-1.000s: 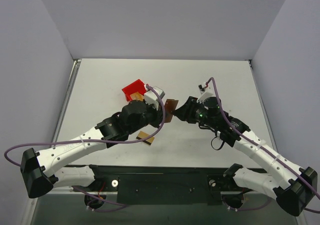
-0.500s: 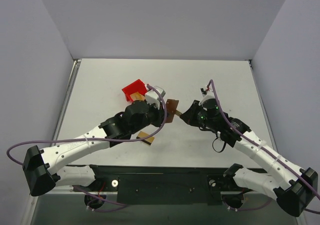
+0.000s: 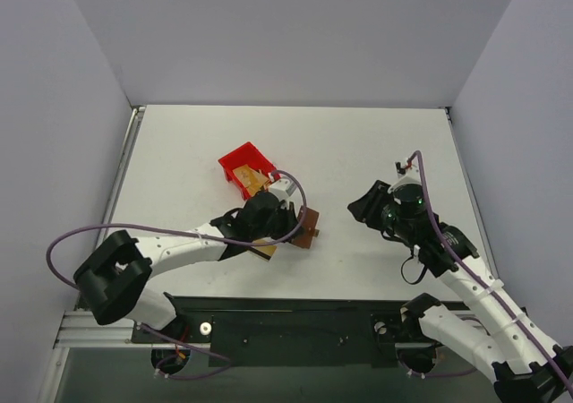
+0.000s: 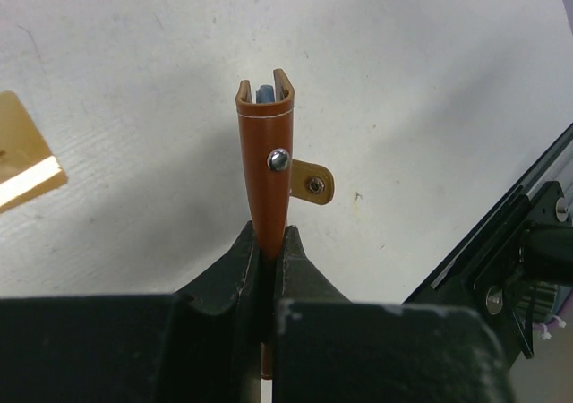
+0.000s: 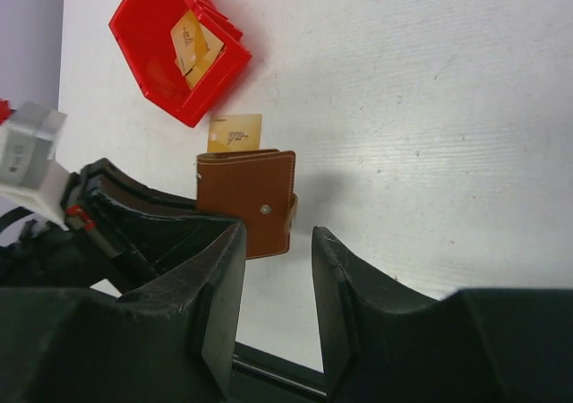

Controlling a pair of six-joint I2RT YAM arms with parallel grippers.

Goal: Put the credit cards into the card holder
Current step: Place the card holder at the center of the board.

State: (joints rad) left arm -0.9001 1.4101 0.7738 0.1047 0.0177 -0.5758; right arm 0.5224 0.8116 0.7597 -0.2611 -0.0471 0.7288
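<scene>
My left gripper (image 3: 298, 225) is shut on the card holder (image 3: 310, 227), a folded brown wallet held just above the table. In the left wrist view the card holder (image 4: 266, 148) stands edge-on between my fingers (image 4: 235, 269), its snap tab (image 4: 312, 184) hanging loose. One gold-tan credit card (image 3: 263, 249) lies on the table beside my left arm; it also shows in the left wrist view (image 4: 22, 166) and the right wrist view (image 5: 235, 132). More credit cards (image 5: 192, 45) lie in the red bin. My right gripper (image 3: 362, 209) is open and empty, right of the card holder (image 5: 249, 199).
The red plastic bin (image 3: 240, 162) sits tilted behind my left gripper, and shows in the right wrist view (image 5: 148, 72). The black rail (image 3: 286, 318) runs along the table's near edge. Grey walls close in both sides.
My left gripper has carried the card holder toward the near edge and lower. My right gripper has drawn back to the right, away from the card holder.
</scene>
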